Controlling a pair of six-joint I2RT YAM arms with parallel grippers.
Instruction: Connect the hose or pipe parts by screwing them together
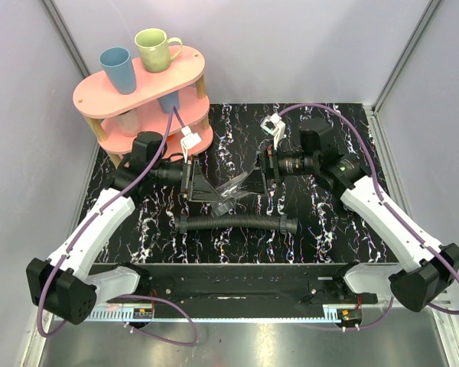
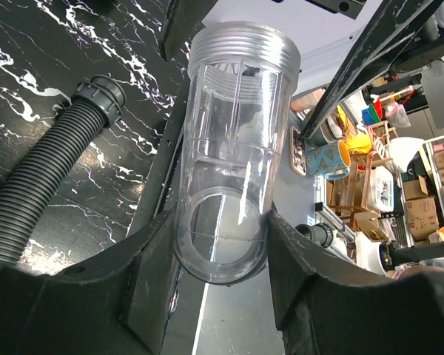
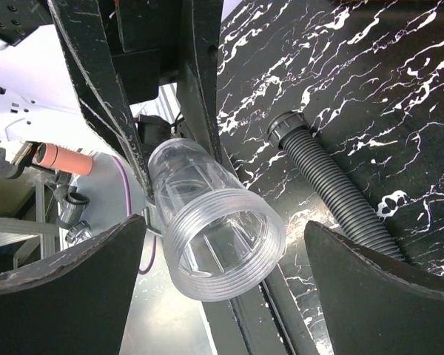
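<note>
A clear tubular fitting with a threaded mouth hangs above the table, and my left gripper is shut on its plain end. From above, the fitting sits between my left gripper and my right gripper. In the right wrist view the threaded mouth points at my right gripper, which is open, its fingers wide on either side and not touching it. The black ribbed hose lies flat on the table just in front of both grippers, with one end collar near the fitting.
A pink three-tier shelf stands at the back left with a blue cup and a green mug on top. Purple cables loop off both arms. Grey walls close in the table on three sides.
</note>
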